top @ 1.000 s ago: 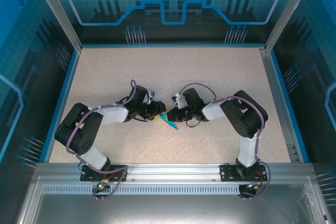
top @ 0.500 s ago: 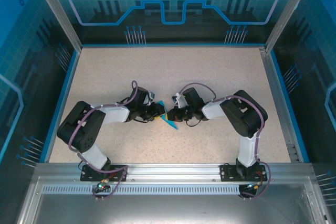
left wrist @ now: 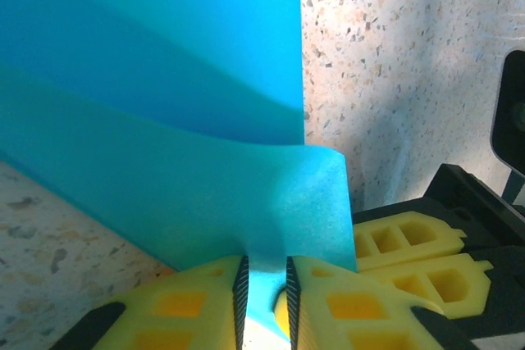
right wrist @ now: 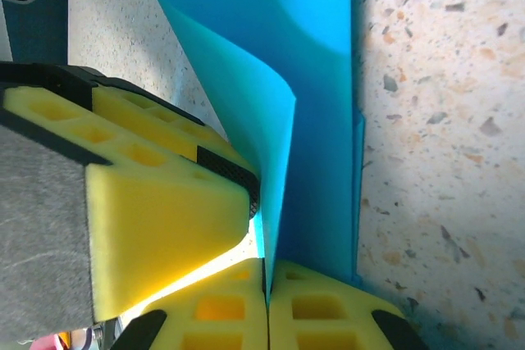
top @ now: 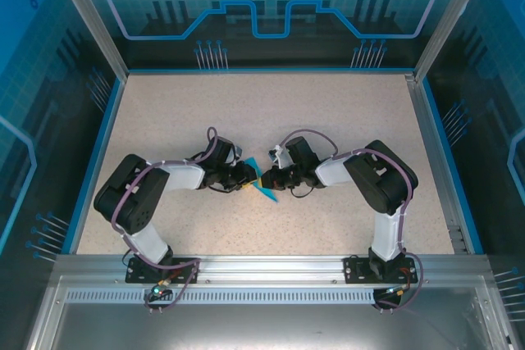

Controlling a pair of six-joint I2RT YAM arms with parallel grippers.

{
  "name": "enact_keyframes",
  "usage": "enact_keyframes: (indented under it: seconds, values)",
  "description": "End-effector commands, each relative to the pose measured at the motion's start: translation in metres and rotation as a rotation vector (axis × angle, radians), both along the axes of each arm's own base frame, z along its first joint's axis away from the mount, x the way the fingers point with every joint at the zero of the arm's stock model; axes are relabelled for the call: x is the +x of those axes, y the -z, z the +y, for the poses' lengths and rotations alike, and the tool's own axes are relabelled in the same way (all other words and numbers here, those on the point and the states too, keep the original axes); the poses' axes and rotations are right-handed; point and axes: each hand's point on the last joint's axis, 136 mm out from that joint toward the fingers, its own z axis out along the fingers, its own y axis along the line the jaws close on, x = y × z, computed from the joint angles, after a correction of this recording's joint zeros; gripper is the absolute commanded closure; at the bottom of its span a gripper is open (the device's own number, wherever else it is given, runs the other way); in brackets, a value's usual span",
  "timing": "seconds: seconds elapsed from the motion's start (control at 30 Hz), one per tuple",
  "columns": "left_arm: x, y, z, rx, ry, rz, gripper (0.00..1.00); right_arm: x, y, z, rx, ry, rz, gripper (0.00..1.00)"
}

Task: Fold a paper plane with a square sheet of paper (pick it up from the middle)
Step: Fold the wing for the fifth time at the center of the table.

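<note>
The thin teal-blue sheet of paper (left wrist: 164, 120), partly folded, is found near the middle of the speckled beige counter (left wrist: 394, 79), with one flap curled up; whether it touches the counter cannot be told. The right end effector (right wrist: 267, 294) is pressed together and pinches one edge of the sheet. The left end effector (left wrist: 264, 284) is nearly closed around a curled flap, but a narrow gap is seen between its pads, so a true clamp cannot be confirmed. If the flap is squeezed while curled, a crooked crease may be made. If the two end effectors are pulled apart, the thin paper may be torn or may slip out. The outline of the sheet is cut off in both wrist views and is mostly covered in the top view, so the number of folds cannot be judged.
</note>
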Motion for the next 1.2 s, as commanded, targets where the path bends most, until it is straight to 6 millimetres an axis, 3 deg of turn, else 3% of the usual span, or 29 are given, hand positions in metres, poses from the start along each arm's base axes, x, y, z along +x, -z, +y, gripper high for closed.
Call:
enact_keyframes:
  seconds: [0.0,0.43,0.57,0.63,1.17]
  values:
    - [-0.001,0.01,0.005,0.062,-0.003,0.024,0.78,-0.008,0.034,-0.02,-0.108,0.032,0.093,0.93]
    - [-0.008,0.024,0.019,0.159,-0.038,0.113,0.9,0.0,0.014,-0.013,-0.078,0.017,0.058,0.89]
    - [-0.01,0.027,0.018,0.161,-0.031,0.12,0.91,0.0,0.01,-0.012,-0.072,0.017,0.061,0.87]
    - [-0.01,0.029,0.018,0.161,-0.029,0.124,0.91,0.008,-0.001,-0.006,-0.052,0.016,0.037,0.86]
    - [-0.011,0.03,0.014,0.141,-0.007,0.117,0.93,0.007,-0.028,-0.005,-0.041,0.018,0.049,0.78]
